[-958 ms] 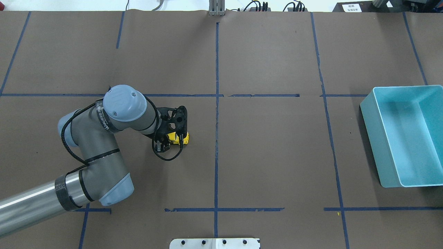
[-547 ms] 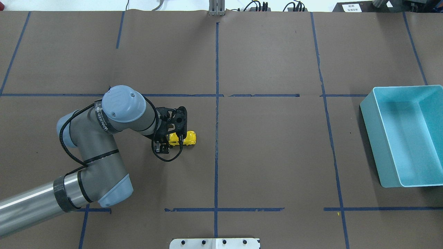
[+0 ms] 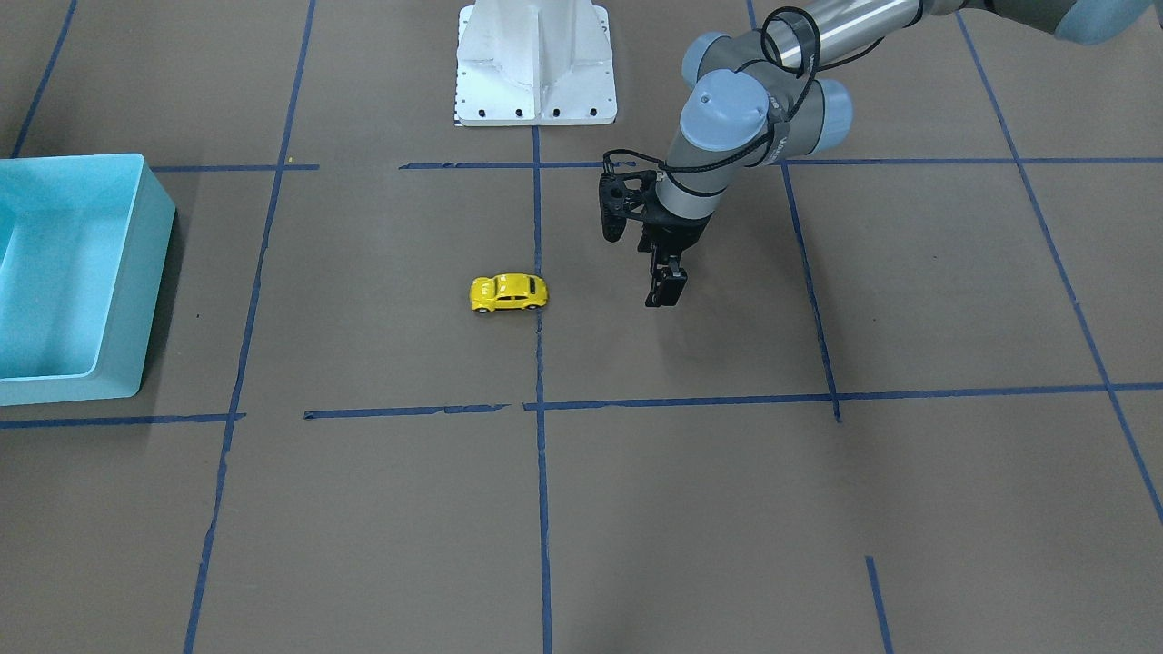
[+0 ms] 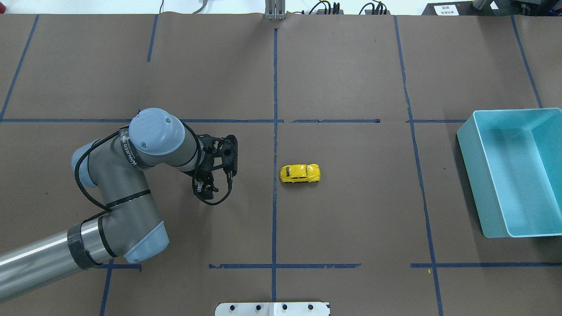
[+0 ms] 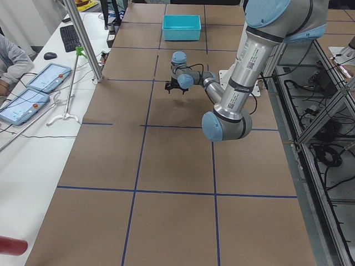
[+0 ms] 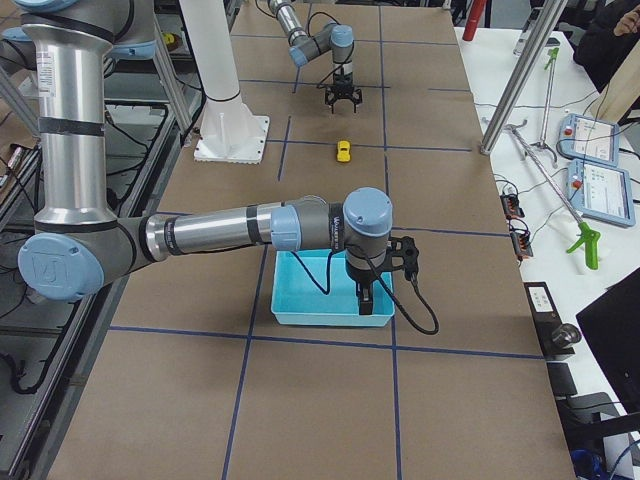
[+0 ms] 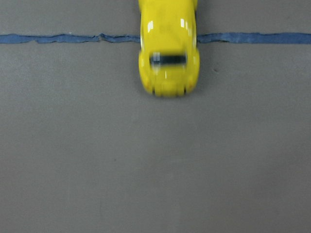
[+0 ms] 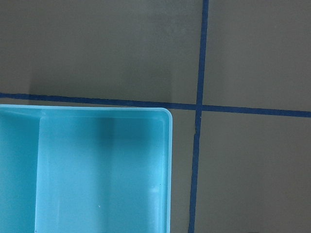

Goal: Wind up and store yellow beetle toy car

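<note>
One tiny glossy yellow beetle toy car [image 4: 300, 173] stands on the brown paper-covered desk [image 4: 351, 219], just beside the centre blue tape line [image 4: 275, 87], apart from the left end effector [image 4: 206, 189], whose fingers are spread and grip nothing. One light blue plastic bin [image 4: 476, 175] sits well apart from the car. The right end effector [image 6: 365, 302] hangs over this bin; it grips nothing, but I cannot tell whether its fingers are open or closed.

I see the brown tabletop [image 4: 351, 210] gridded with blue tape [image 4: 275, 219]. The yellow beetle toy car [image 4: 300, 173] stands just beside the centre line, the light blue bin [image 4: 472, 175] well apart.
</note>
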{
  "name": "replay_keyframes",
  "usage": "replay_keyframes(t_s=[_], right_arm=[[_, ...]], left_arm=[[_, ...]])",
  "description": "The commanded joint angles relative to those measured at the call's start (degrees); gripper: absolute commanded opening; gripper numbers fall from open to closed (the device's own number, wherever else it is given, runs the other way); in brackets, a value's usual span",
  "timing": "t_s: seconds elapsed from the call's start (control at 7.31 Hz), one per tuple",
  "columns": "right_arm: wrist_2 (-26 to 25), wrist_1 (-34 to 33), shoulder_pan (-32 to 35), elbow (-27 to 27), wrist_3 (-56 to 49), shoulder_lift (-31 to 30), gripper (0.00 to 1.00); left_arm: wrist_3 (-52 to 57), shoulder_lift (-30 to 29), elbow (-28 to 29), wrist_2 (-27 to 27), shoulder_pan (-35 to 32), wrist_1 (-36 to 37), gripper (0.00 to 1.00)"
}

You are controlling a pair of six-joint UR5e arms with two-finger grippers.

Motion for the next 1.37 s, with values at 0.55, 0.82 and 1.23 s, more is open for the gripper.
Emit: replay_keyframes(t_s=[0.55, 0.82, 1.23], right_arm=[[-0.4, 0.2, -0.1, 0.8, -0.5, 3.2, 1.0], [-0.5, 0.1, -1.4, 0.3, 0.3, 4.7, 1.0], [-4.5, 0.0, -14.4, -6.8, 7.9, 16.0, 1.0]], left_arm=[[0.1, 0.1, 0.0, 0.1, 0.3, 0.0, 1.0], [0.0, 0.0, 0.0, 0.1, 0.1, 0.3, 1.0], [0.0, 1.1, -5.7, 0.0, -3.3, 6.9, 1.0]])
